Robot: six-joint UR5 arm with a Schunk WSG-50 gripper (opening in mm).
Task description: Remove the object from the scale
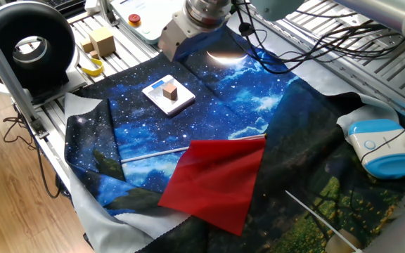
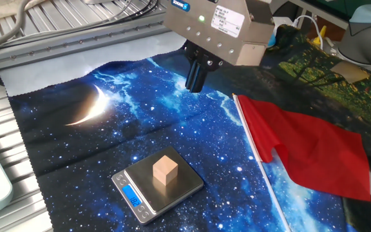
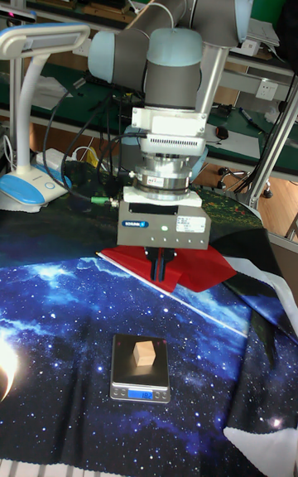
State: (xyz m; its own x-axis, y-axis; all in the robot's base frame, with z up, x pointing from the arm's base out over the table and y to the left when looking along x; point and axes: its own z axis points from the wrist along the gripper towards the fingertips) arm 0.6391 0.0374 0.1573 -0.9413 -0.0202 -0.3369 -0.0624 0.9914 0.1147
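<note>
The object, a tiny brown wooden cube [image 1: 170, 91] [image 2: 165, 170] [image 3: 144, 353], rests near the middle of the scale [image 1: 179, 104] [image 2: 187, 182] [image 3: 122, 366]. The scale is a flat square plate with a small blue display at one edge, lying on the starry blue cloth [image 2: 108, 138]. My gripper [image 2: 195, 78] [image 3: 161, 265] hangs above the cloth, well apart from the scale, between it and the red cloth. Its dark fingers are shut together with nothing between them. In one fixed view only the gripper's body [image 1: 180, 29] shows at the top.
A red cloth [image 1: 216, 181] [image 2: 308, 151] lies beside the scale, with a thin rod [image 1: 153, 153] at its edge. On the metal frame sit a larger pale block [image 1: 102, 40], a yellow tape roll [image 1: 91, 67] and a white panel with a red button [image 1: 134, 19]. A blue-white device [image 1: 385, 147] stands right.
</note>
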